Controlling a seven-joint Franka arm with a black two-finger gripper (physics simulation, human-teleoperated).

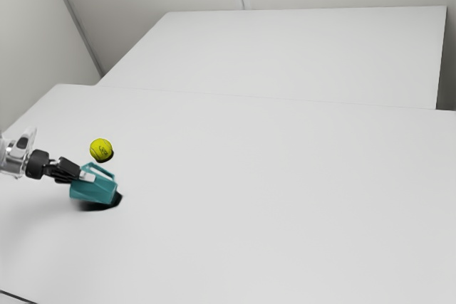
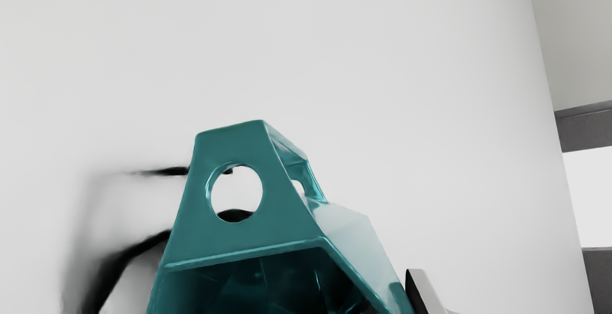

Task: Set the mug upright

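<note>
My gripper [image 1: 87, 176] is at the open end of the teal mug [image 1: 98, 189], shut on the mug's wall. The mug is tilted, its open end toward my hand and its handle on the upper side, with a dark shadow below and beside it. In the wrist view the mug [image 2: 244, 237] shows its handle with a round hole and its dark inside. There my gripper [image 2: 389, 304] is at the rim, one finger [image 2: 428, 295] along the outer wall; the other is mostly hidden by the mug.
A yellow tennis ball [image 1: 101, 149] lies on the white table [image 1: 271, 204] just beyond the mug's handle in the exterior view. Another white surface [image 1: 285, 51] stands behind the table, by the walls.
</note>
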